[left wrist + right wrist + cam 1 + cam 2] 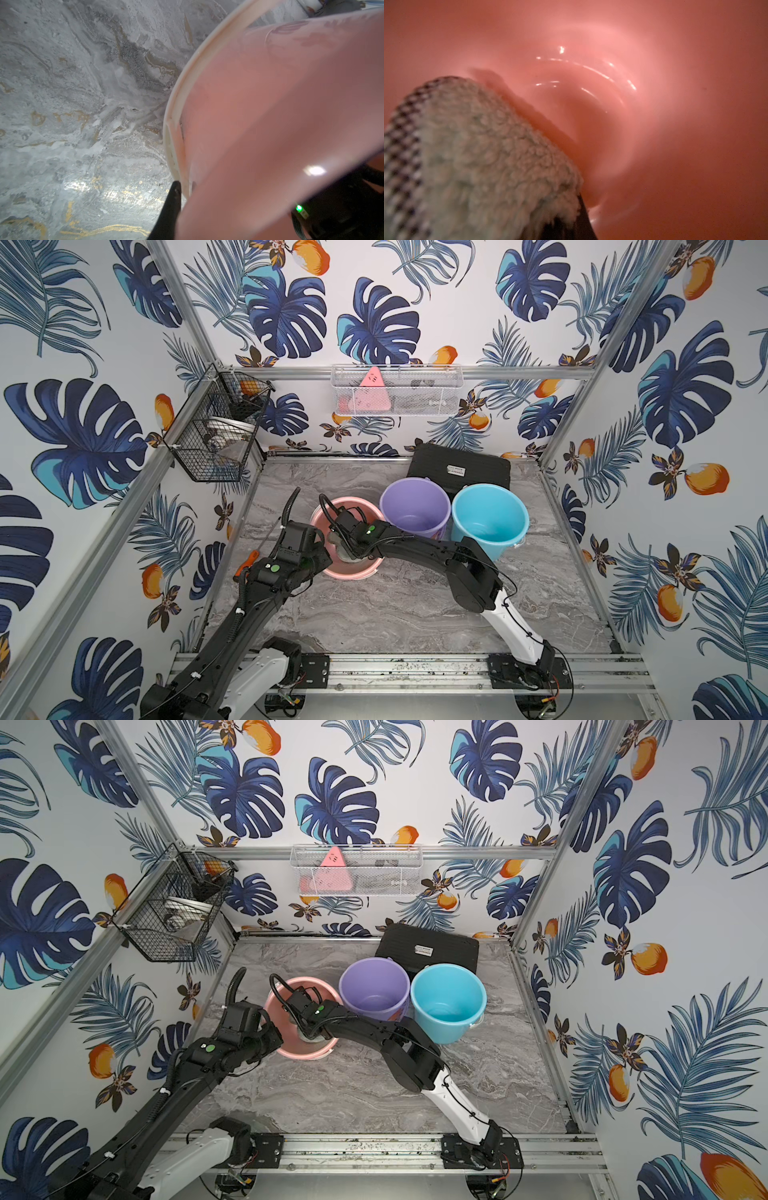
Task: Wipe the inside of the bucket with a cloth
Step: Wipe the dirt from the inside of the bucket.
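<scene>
A pink bucket [357,502] [307,981] stands at the left middle of the marble table. My left gripper [322,556] [185,185] is shut on its near-left rim. One black finger [174,199] lies outside the wall; the other is mostly hidden behind it. My right gripper [347,549] [566,222] reaches down into the bucket, shut on the cloth [483,158], a fluffy pale grey-green rag with a checked edge. The cloth [337,551] [311,1038] rests against the pink inner wall, close to the bottom. The right fingertips are mostly covered by it.
A purple bucket [415,506] and a blue bucket [490,518] stand close to the right of the pink one. A black case [459,468] lies behind them. A black wire basket [216,427] and a white mesh basket [397,389] hang on the walls.
</scene>
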Controlling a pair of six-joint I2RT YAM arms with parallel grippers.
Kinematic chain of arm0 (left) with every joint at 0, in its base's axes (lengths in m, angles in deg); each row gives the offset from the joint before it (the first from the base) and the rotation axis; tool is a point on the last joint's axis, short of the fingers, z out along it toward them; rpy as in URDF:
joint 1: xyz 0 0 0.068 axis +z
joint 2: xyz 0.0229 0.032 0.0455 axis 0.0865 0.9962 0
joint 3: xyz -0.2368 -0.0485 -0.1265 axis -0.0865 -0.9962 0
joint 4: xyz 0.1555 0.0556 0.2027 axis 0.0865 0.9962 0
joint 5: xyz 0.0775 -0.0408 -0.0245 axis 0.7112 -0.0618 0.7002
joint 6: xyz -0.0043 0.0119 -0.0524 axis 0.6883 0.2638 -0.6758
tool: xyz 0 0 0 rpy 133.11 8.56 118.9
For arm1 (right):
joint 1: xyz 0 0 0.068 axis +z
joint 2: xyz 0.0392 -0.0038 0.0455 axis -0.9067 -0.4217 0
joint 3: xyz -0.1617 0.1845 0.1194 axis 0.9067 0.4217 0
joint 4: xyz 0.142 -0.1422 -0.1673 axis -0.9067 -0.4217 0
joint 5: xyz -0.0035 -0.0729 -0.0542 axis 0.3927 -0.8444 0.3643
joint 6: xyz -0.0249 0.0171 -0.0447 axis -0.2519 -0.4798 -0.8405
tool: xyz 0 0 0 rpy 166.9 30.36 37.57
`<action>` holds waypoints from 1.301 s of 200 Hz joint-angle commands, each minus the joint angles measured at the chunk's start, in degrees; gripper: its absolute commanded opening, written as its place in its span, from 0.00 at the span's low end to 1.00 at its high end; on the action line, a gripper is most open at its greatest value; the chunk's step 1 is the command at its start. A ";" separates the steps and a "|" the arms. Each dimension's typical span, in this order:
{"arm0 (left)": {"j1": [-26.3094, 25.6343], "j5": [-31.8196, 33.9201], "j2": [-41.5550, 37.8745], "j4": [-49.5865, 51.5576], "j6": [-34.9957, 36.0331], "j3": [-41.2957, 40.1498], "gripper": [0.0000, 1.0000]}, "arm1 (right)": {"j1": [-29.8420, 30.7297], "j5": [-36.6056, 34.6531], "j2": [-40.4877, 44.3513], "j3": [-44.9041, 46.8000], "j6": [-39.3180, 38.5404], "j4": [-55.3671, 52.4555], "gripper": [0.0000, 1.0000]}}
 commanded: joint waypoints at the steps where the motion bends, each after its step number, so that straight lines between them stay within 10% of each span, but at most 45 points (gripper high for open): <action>1: -0.21 1.08 0.45 2.46 1.95 -0.51 0.00 | -0.31 -12.74 -4.18 -4.69 0.21 -4.43 0.00; 52: -1.13 1.12 1.48 1.05 1.41 -1.78 0.00 | -0.29 -1.07 -12.87 -13.44 4.42 -15.17 0.00; 162: -1.39 2.40 2.30 -1.15 0.49 -3.67 0.00 | 0.24 52.42 3.39 6.57 6.42 10.08 0.00; 203: -1.38 2.05 2.12 -1.84 0.28 -4.61 0.00 | 0.15 50.82 9.06 14.01 11.56 22.19 0.00; 260: -1.36 5.67 2.03 -0.39 0.46 -3.04 0.00 | 0.06 48.04 6.22 6.99 11.20 4.10 0.00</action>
